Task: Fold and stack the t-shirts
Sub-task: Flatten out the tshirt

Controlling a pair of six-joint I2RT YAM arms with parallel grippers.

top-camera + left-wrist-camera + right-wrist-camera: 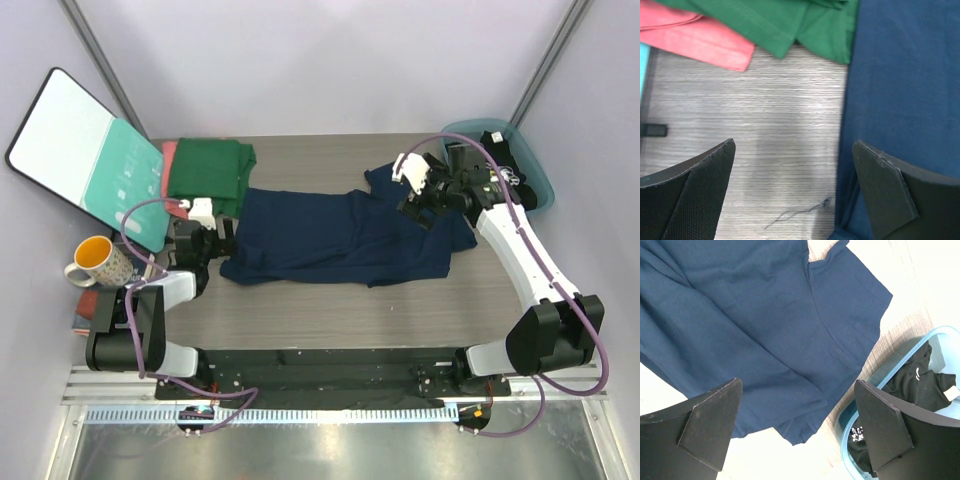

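The navy tee (pixel 340 235) lies stretched left to right across the middle of the surface (pixel 765 100), flat at its left end and rumpled at its right. The green tee (pixel 208 170) is folded at the far left on top of the pink tee (pixel 695 37). The black tee (pixel 912 385) sits in the bin (pixel 885 365) at the far right.

My left fingers (pixel 700 190) are spread wide and hold nothing. One pad is over bare wood and the other over the navy cloth, so the tee's left edge runs between them. My right fingers (pixel 715 420) are just as wide and empty, hanging above the creased right end near the bin.

I read this as the moment before gripping both ends of the navy tee to fold it. On the left I would come straight down astride that edge and pinch well into the cloth. From here I cannot tell how many layers there are, so I'd want a bite that catches all of them.

The green tee's corner lies right against the navy edge at the far side, so I would stay on the near part to avoid snagging it. On the right I would pick a spot past the wrinkles and clear of the loose flap by the bin. Then I'd raise both ends together, keeping the cloth lightly taut so that the fold lands square.
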